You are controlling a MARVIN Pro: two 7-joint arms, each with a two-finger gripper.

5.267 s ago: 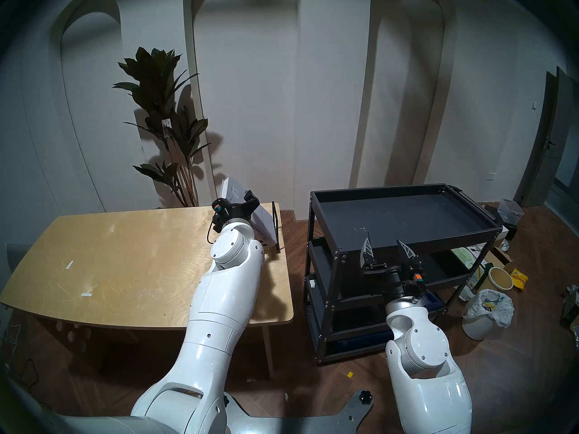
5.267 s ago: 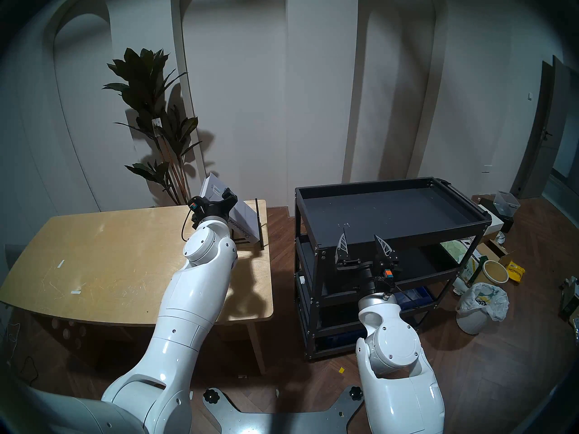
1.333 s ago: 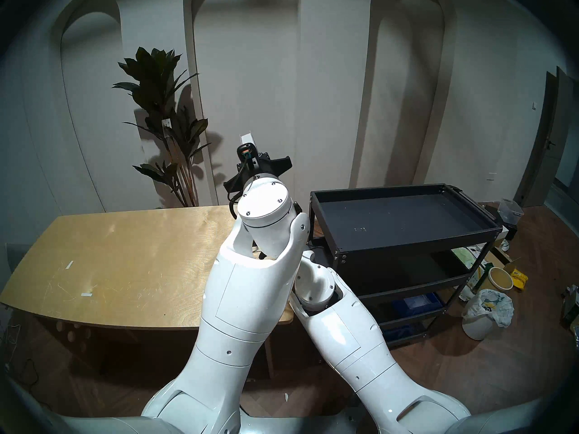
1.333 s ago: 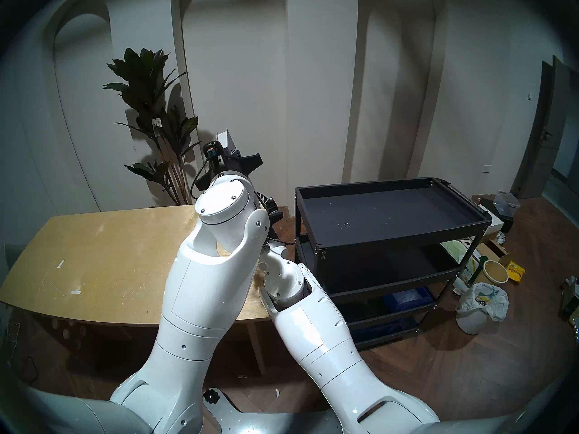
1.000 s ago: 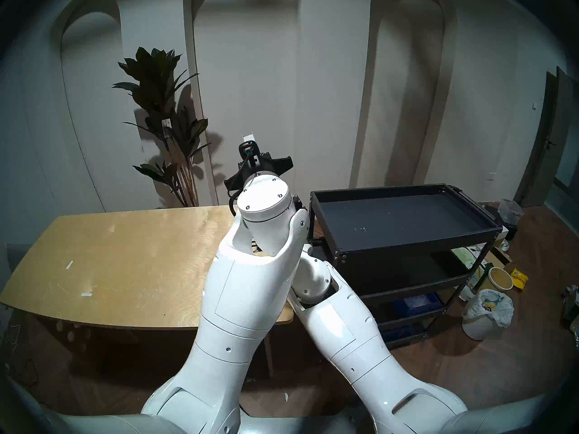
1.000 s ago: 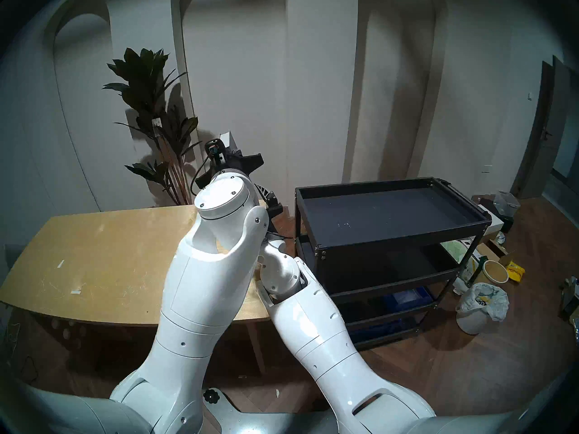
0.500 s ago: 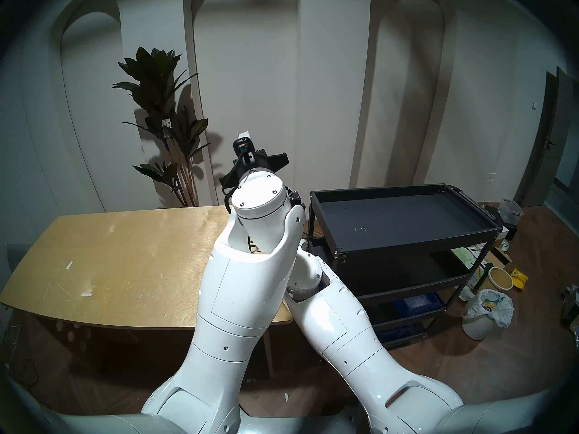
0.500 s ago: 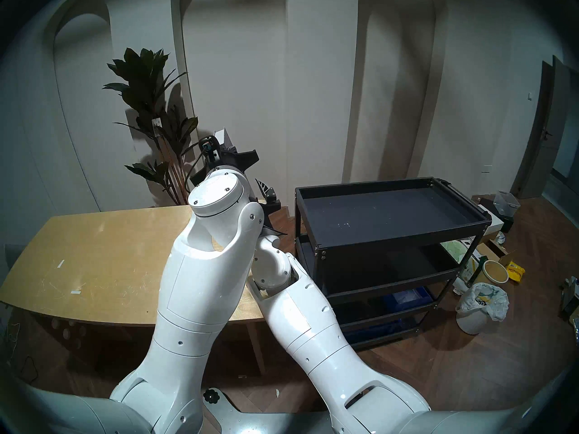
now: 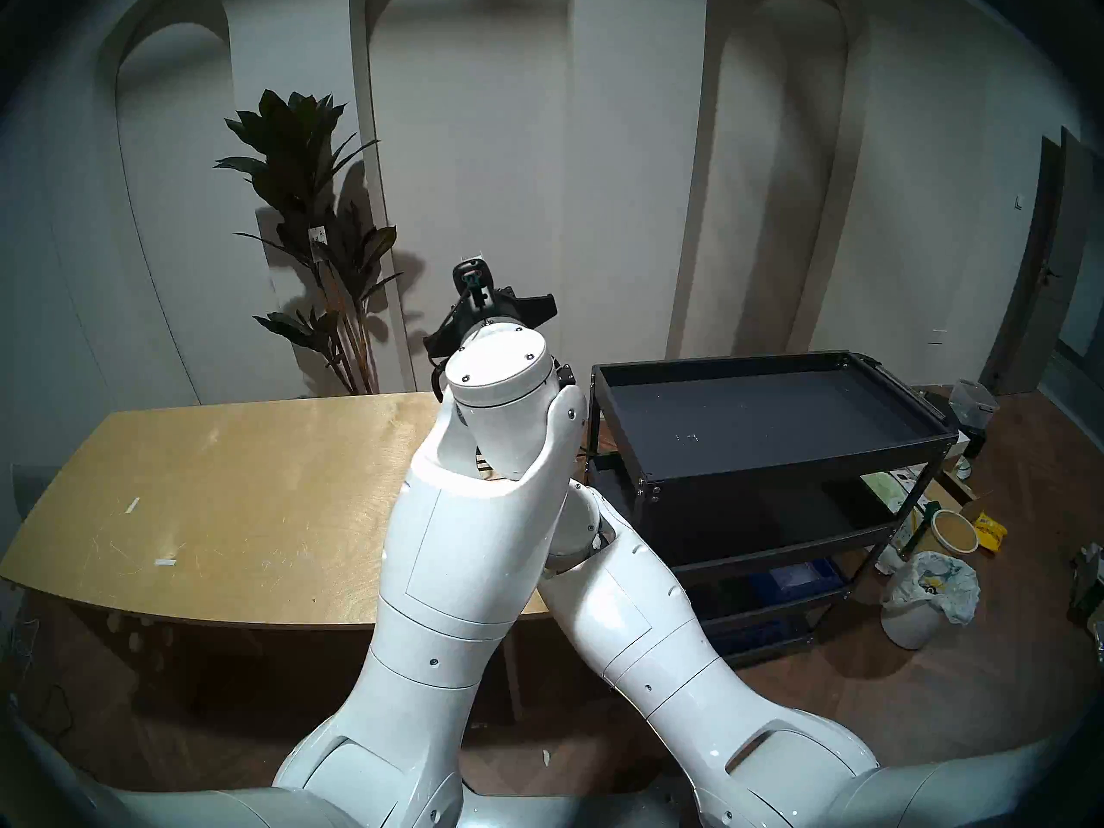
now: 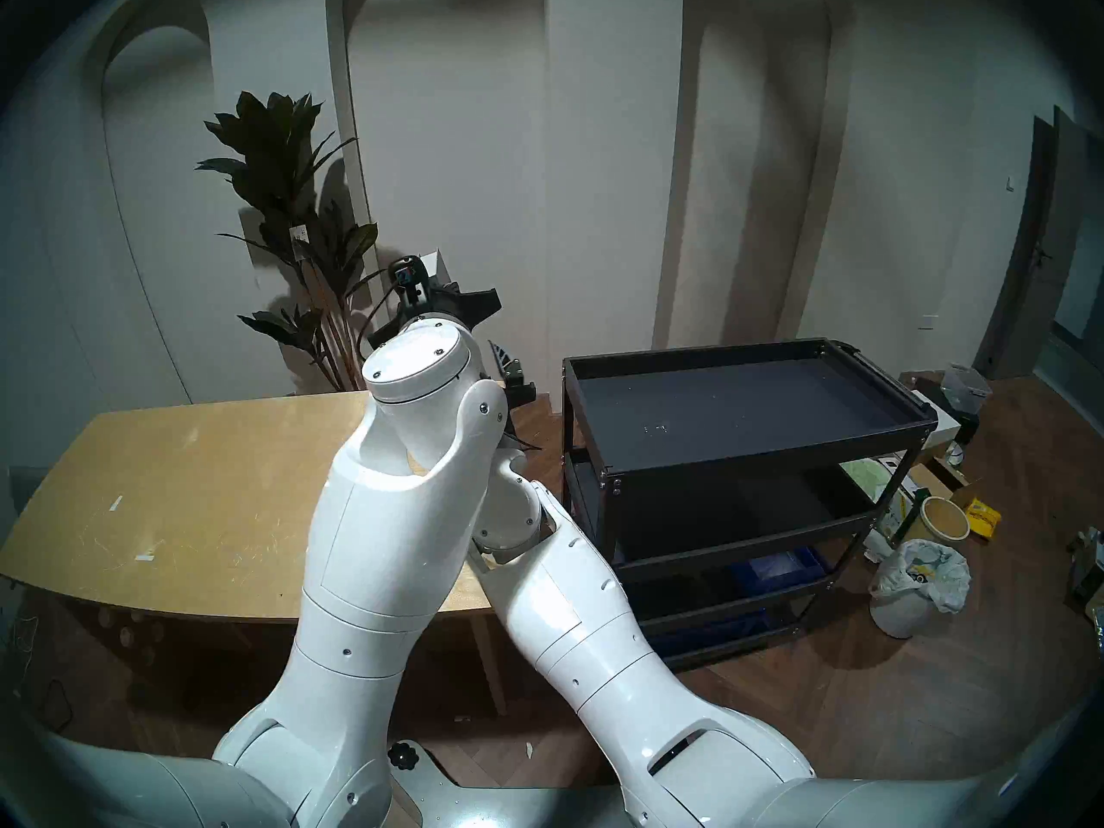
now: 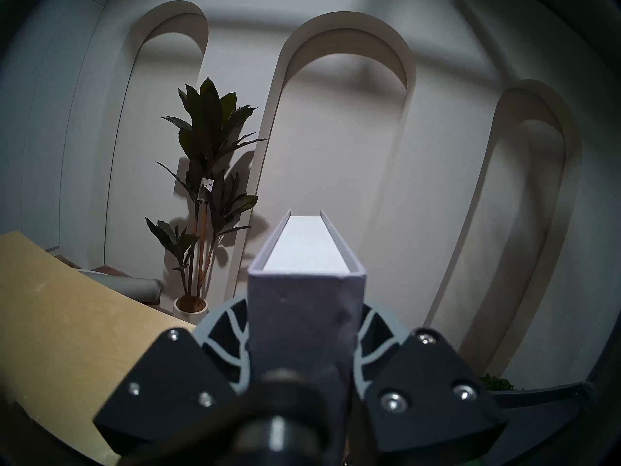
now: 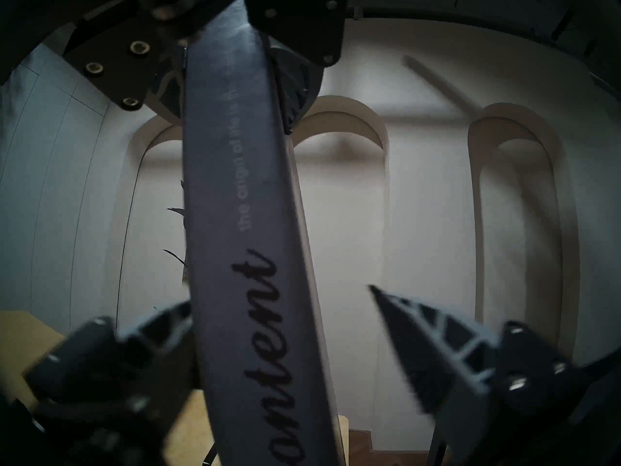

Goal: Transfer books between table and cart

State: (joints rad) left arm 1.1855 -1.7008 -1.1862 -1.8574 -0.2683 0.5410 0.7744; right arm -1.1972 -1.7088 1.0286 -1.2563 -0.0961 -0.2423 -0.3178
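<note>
The book [image 11: 305, 287], lavender-grey with white page edges, is held up in the air over the far right corner of the plywood table [image 9: 239, 480]. My left gripper [image 11: 304, 327] is shut on its upper end. In the right wrist view the spine [image 12: 248, 253] with black script runs up to the left gripper. My right gripper [image 12: 279, 297] is open below it; its left finger is next to the spine, its right finger stands well apart. In the head views only the book's top corner [image 9: 475, 256] shows. The black cart [image 9: 794, 462] stands right of the table, its top tray bare.
A tall potted plant [image 9: 310, 211] stands behind the table. A blue bin [image 9: 800, 576] sits on the cart's bottom shelf. A bag-lined white bin [image 9: 926, 594], a round tub [image 9: 954, 529] and boxes lie on the floor at right. My arms cross over the table's right end.
The left gripper has lifted the book off the table's rack into the air. The right arm has swung from the cart to under the left wrist, drifting further left over the last second.
</note>
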